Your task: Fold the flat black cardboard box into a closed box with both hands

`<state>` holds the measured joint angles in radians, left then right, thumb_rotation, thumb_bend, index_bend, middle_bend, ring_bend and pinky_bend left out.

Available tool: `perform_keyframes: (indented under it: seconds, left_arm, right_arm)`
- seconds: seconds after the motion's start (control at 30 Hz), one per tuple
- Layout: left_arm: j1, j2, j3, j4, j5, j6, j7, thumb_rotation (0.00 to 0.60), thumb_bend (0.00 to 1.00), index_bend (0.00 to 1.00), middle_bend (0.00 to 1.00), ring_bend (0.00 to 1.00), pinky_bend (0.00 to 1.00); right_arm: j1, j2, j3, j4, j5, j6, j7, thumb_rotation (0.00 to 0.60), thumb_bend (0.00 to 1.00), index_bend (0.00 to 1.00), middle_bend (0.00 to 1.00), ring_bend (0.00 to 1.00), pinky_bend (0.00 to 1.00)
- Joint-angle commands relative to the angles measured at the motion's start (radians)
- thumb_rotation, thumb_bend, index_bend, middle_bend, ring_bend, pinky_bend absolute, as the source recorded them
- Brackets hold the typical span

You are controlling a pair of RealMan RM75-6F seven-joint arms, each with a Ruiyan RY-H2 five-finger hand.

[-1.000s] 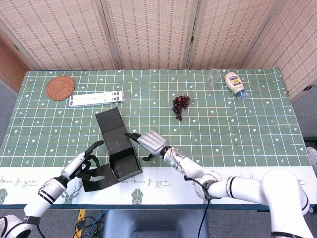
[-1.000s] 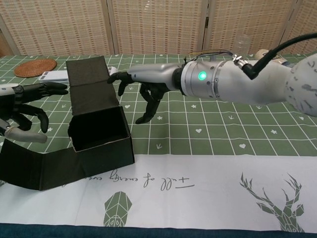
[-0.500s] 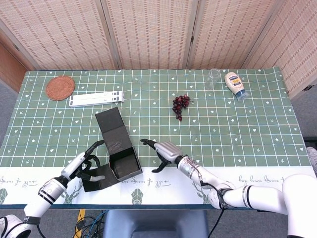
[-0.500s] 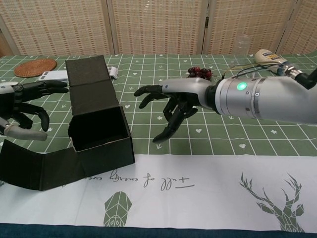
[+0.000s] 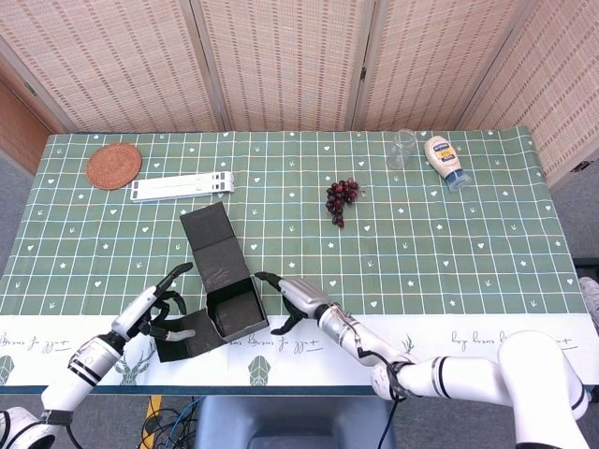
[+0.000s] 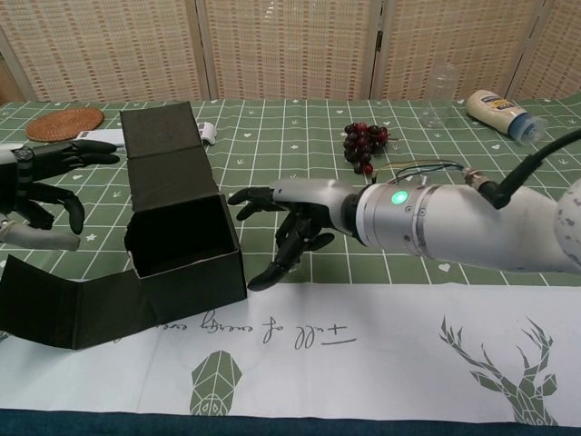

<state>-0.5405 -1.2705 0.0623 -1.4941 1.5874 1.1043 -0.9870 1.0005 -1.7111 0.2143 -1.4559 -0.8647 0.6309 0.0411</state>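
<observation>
Cardboard was only half shaped at this point: the black box (image 6: 182,238) sat near the front edge of the bench (image 5: 449,234) with its square body standing open at the top, a tall lid panel (image 6: 163,150) rising from its far wall, and a long side flap (image 6: 68,313) lying flat toward 9 o'clock.

My left hand (image 6: 36,195) hovered above that flap, just beside the box's left wall, fingers spread and lightly curled, holding nothing. I judged I kept it there to steady that side and to be ready to lift the flap.

From the box, my right hand (image 6: 290,222) lay at about 3 o'clock, close to the right wall but apart from it, as far as the chest view showed. Its fingers were splayed, one pointing back toward the box, the others drooping toward the cloth, and empty. I judged it was placed to brace the right wall while the lid panel came down.

Well off toward 1 o'clock lay the grapes (image 5: 341,198).
</observation>
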Motion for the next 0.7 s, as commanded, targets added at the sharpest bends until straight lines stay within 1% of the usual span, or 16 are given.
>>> perform_keyframes:
  seconds: [0.03, 0.2, 0.3, 0.33, 0.43, 0.53, 0.6, 0.63, 0.67, 0.7]
  left_arm:
    - [0.003, 0.002, -0.001, 0.003, 0.001, 0.005, -0.007, 0.6, 0.14, 0.0, 0.0, 0.49, 0.88]
    - [0.01, 0.006, -0.002, 0.009, 0.005, 0.017, -0.017, 0.6, 0.14, 0.0, 0.0, 0.49, 0.88]
    - [0.017, 0.011, -0.004, 0.012, 0.004, 0.029, -0.022, 0.6, 0.14, 0.0, 0.0, 0.5, 0.88]
    - [0.02, 0.014, -0.006, 0.013, 0.003, 0.034, -0.024, 0.6, 0.14, 0.0, 0.0, 0.51, 0.88]
    - [0.033, 0.014, -0.018, 0.014, -0.009, 0.057, -0.018, 0.6, 0.14, 0.0, 0.0, 0.52, 0.88]
    - [0.051, 0.004, -0.037, 0.019, -0.033, 0.087, -0.009, 0.6, 0.14, 0.01, 0.0, 0.67, 0.88]
    - [0.059, 0.002, -0.045, 0.023, -0.041, 0.099, 0.0, 0.6, 0.14, 0.02, 0.0, 0.64, 0.89]
    - [0.064, 0.001, -0.05, 0.025, -0.047, 0.106, 0.006, 0.6, 0.14, 0.03, 0.0, 0.61, 0.89]
    - [0.069, -0.002, -0.056, 0.028, -0.052, 0.114, 0.014, 0.6, 0.14, 0.03, 0.0, 0.6, 0.89]
    - [0.072, -0.004, -0.062, 0.032, -0.057, 0.121, 0.023, 0.6, 0.14, 0.03, 0.0, 0.61, 0.89]
  right_arm:
    - [0.016, -0.04, 0.008, 0.034, 0.016, 0.012, -0.016, 0.6, 0.0, 0.0, 0.07, 0.73, 1.0]
    - [0.031, -0.097, 0.022, 0.079, 0.029, 0.019, -0.024, 0.6, 0.0, 0.0, 0.09, 0.73, 1.0]
    - [0.025, -0.137, 0.031, 0.105, 0.027, 0.059, -0.03, 0.6, 0.01, 0.01, 0.16, 0.74, 1.0]
    - [0.022, -0.149, 0.033, 0.113, 0.026, 0.076, -0.036, 0.6, 0.04, 0.03, 0.2, 0.74, 1.0]
    - [0.007, -0.176, 0.046, 0.125, 0.029, 0.121, -0.038, 0.6, 0.2, 0.16, 0.3, 0.78, 1.0]
    - [-0.017, -0.179, 0.061, 0.122, 0.035, 0.141, -0.019, 0.6, 0.25, 0.21, 0.33, 0.79, 1.0]
    - [-0.033, -0.172, 0.067, 0.115, 0.036, 0.147, -0.006, 0.6, 0.27, 0.23, 0.34, 0.8, 1.0]
    - [-0.044, -0.164, 0.072, 0.106, 0.038, 0.147, 0.006, 0.6, 0.27, 0.24, 0.35, 0.81, 1.0]
    - [-0.053, -0.156, 0.077, 0.098, 0.04, 0.147, 0.016, 0.6, 0.28, 0.25, 0.35, 0.81, 1.0]
    - [-0.062, -0.147, 0.081, 0.088, 0.039, 0.149, 0.026, 0.6, 0.28, 0.26, 0.35, 0.81, 1.0]
